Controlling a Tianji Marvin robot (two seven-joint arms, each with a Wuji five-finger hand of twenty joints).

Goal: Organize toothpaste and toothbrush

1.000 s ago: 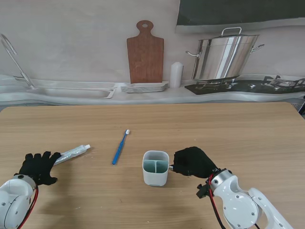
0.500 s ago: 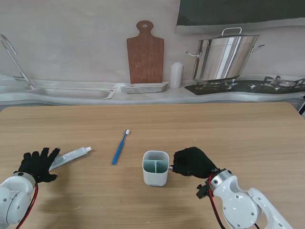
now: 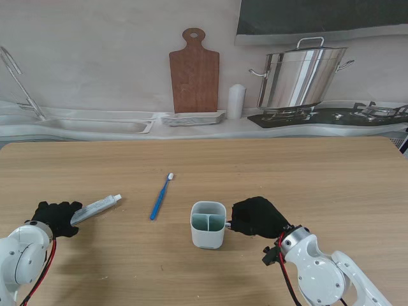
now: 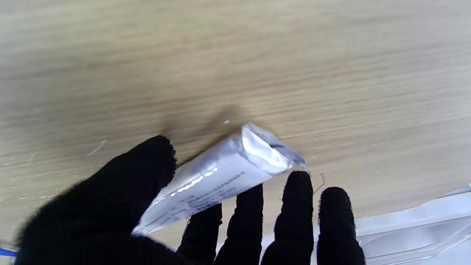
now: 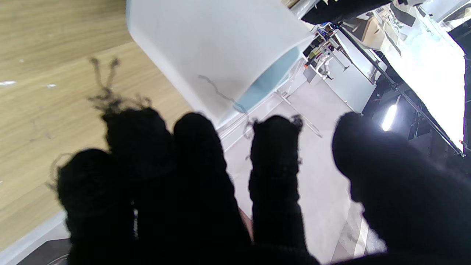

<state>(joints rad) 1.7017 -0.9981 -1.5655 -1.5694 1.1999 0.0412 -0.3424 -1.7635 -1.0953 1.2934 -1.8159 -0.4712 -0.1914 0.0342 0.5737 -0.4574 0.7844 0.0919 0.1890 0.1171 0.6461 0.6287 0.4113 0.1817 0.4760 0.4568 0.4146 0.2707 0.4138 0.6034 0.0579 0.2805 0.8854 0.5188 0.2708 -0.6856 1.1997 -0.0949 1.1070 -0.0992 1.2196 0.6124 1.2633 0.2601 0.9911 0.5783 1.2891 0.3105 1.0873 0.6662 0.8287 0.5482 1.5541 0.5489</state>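
The toothpaste tube (image 3: 95, 206) lies on the wooden counter (image 3: 306, 172) at about 9 o'clock from the white holder (image 3: 208, 224), its cap pointing toward 2 o'clock. The left hand (image 3: 56, 217) is closing on the tube's crimped tail: in the left wrist view the tube (image 4: 217, 180) lies between the still-open thumb and fingers (image 4: 294, 213), not yet squeezed.

The tube looks light and soft-walled, with a glossy skin that could slip, and a grip this close to the flat tail will likely let the capped end droop and swing. A hold nearer the middle of the body would probably steer better, and a hard squeeze would only dent it.

The blue toothbrush (image 3: 160, 197) lies loose at roughly 11 o'clock from the holder, well apart from both hands. It is thin, stiff and low on the counter, so pinching the handle mid-length seems the sensible hold.

The right hand (image 3: 256, 217) sits at the holder's 3 o'clock side, fingers bent against its wall (image 5: 220, 55). Whether it truly grips the holder or just braces it, I cannot tell.
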